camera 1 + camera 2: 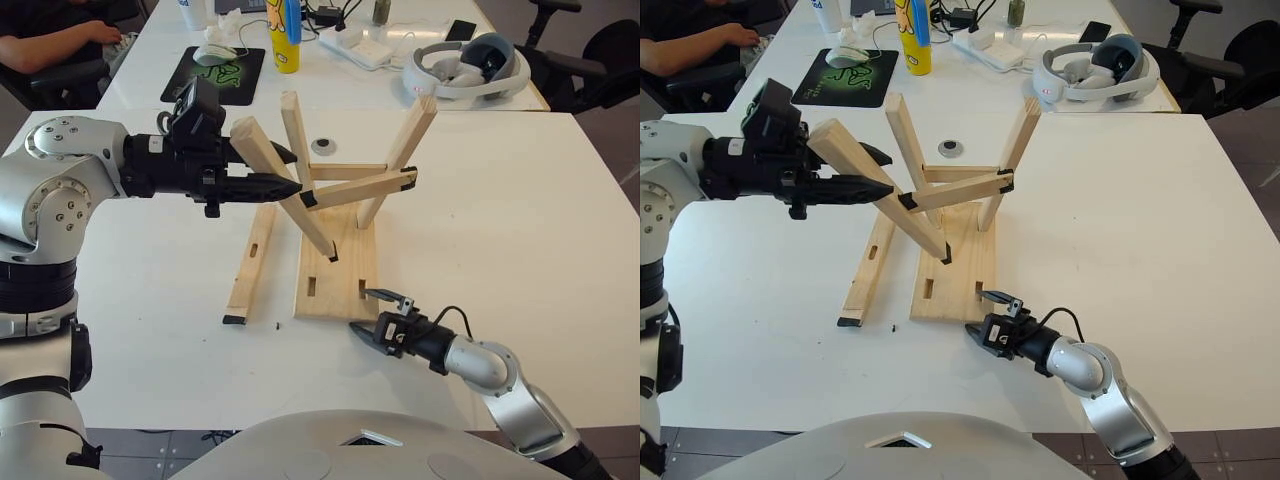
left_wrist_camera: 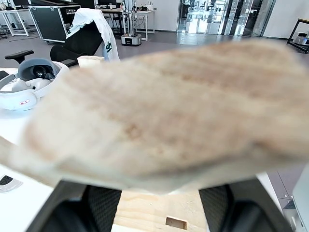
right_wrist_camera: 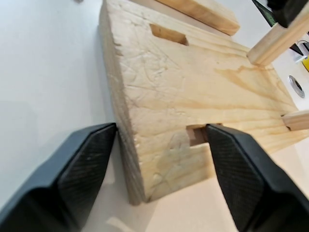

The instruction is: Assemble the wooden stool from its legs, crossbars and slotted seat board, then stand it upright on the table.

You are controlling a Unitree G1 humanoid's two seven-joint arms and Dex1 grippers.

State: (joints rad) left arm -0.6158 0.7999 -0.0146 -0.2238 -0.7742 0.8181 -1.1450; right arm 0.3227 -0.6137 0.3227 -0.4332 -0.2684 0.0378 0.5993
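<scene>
Your left gripper (image 1: 296,172) pinches a leg (image 1: 316,226). Close the right gripper's (image 1: 360,310) spread jaws squarely on the seat board (image 1: 340,276) corner.

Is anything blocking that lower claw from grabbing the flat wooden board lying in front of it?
Nothing visible does. The right gripper is open, its fingers straddling the seat board's near corner. The leg frame in the left gripper is over the board's far half, away from that corner.
</scene>
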